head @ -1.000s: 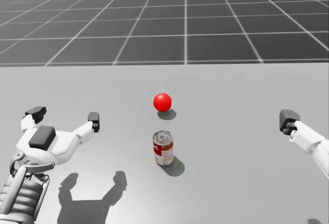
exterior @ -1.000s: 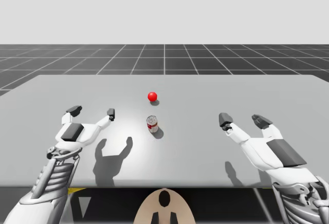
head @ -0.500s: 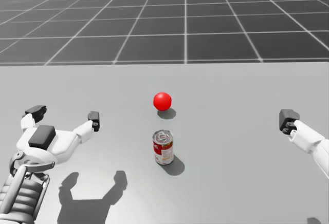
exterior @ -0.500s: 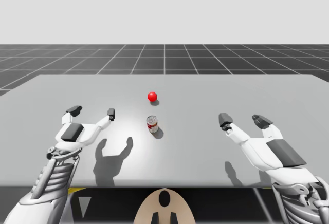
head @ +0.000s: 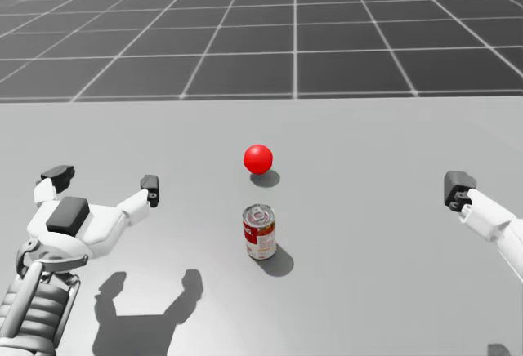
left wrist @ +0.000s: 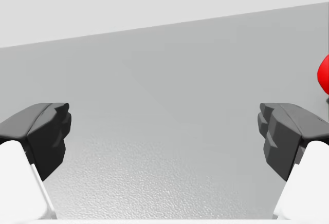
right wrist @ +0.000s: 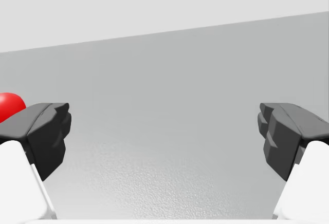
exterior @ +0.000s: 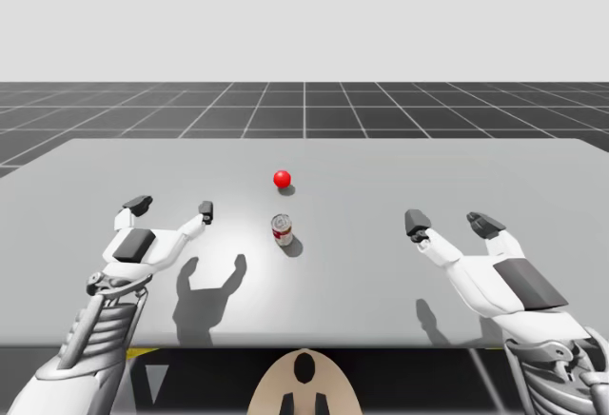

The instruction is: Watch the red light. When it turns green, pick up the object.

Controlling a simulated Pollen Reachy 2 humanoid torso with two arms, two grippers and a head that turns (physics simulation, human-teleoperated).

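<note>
A red ball light (exterior: 282, 179) (head: 258, 158) glows red near the table's middle. Just in front of it a small red and white can (exterior: 282, 230) (head: 260, 232) stands upright. My left gripper (exterior: 171, 207) (head: 102, 178) (left wrist: 164, 136) hovers open to the can's left, nothing between its fingers; the red light (left wrist: 324, 75) sits beside one finger in the left wrist view. My right gripper (exterior: 447, 221) (right wrist: 164, 136) hovers open well to the can's right, with the red light (right wrist: 10, 105) just past one finger. In the head view one dark fingertip (head: 458, 188) of the right gripper shows.
The grey table (exterior: 381, 177) spreads wide around the can. Its front edge runs just ahead of my torso. Beyond the far edge lies a dark gridded floor (exterior: 304, 106).
</note>
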